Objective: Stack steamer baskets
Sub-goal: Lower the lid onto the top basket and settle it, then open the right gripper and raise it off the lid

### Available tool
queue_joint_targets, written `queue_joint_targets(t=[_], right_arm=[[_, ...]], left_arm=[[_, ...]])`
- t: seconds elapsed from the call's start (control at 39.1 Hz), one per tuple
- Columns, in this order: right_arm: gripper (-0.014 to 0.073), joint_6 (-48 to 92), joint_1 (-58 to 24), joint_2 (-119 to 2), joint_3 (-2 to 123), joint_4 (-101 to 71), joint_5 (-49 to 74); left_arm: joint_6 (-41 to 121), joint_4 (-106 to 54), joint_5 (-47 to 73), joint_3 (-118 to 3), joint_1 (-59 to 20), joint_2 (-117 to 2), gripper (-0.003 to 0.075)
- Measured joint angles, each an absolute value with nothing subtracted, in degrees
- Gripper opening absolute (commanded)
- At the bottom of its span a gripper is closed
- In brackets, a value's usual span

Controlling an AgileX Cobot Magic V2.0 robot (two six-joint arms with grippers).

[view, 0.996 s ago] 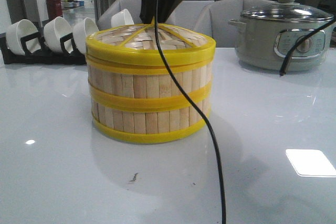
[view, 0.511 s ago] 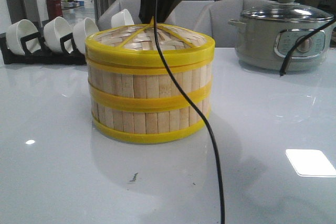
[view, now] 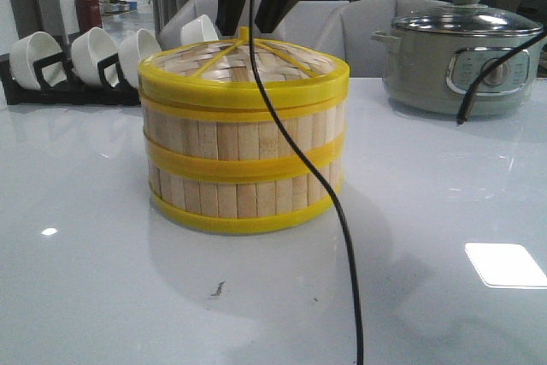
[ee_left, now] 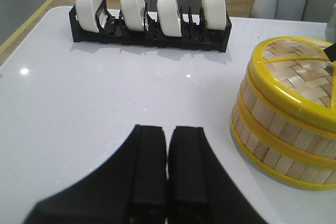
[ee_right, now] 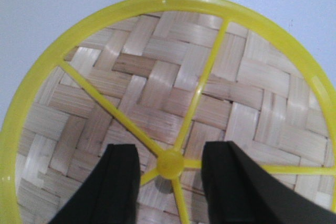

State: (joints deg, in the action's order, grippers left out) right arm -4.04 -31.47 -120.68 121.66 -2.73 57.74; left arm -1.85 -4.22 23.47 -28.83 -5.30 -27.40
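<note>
Two steamer baskets stand stacked mid-table, the upper basket [view: 244, 130] on the lower basket [view: 244, 194]. The flat woven lid [view: 248, 61] with yellow rim lies on top. The stack also shows in the left wrist view [ee_left: 286, 129]. My right gripper [view: 254, 8] is open just above the lid, its fingers either side of the yellow knob [ee_right: 170, 164], not touching it. In the right wrist view the gripper [ee_right: 170, 169] straddles the knob over the lid [ee_right: 157, 93]. My left gripper [ee_left: 167, 145] is shut and empty, above the table left of the stack.
A black rack with several white bowls [view: 81, 61] stands at the back left, also in the left wrist view [ee_left: 149, 19]. A grey electric pot with glass lid [view: 461, 53] stands at the back right. A black cable [view: 342, 228] hangs in front of the stack.
My right gripper has opened and let go of the lid's knob. The lid now rests level on the stack. The left arm has not moved.
</note>
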Motion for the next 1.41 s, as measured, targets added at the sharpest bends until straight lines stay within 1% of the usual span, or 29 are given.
queue_joint_targets(t=[0.31, 0.49, 0.66, 1.05, 1.23, 1.41], right_arm=[[0.04, -4.0, -30.7, -117.1, 121.3, -2.7, 55.6], [0.04, -4.0, -27.6, -110.2, 114.9, -2.2, 50.9], [0.04, -4.0, -21.9, -98.9, 100.6, -2.1, 42.8], [0.04, -4.0, -8.5, -68.4, 64.4, -1.7, 21.2], [0.04, -4.0, -5.3, -57.2, 51.5, -1.7, 17.3], [0.04, -4.0, -3.7, -48.8, 40.3, -1.7, 14.2]], left_arm=[[-1.8, -4.2, 23.5, -28.8, -5.3, -27.4, 0.0086], [-1.8, -4.2, 23.6, -28.8, -5.3, -27.4, 0.0086], [-1.8, -4.2, 23.6, -28.8, -5.3, -27.4, 0.0086], [-1.9, -4.2, 23.6, -28.8, -5.3, -27.4, 0.0086], [-1.9, -4.2, 23.6, -28.8, -5.3, -27.4, 0.0086], [-1.9, -4.2, 23.6, -28.8, -5.3, -27.4, 0.0086]])
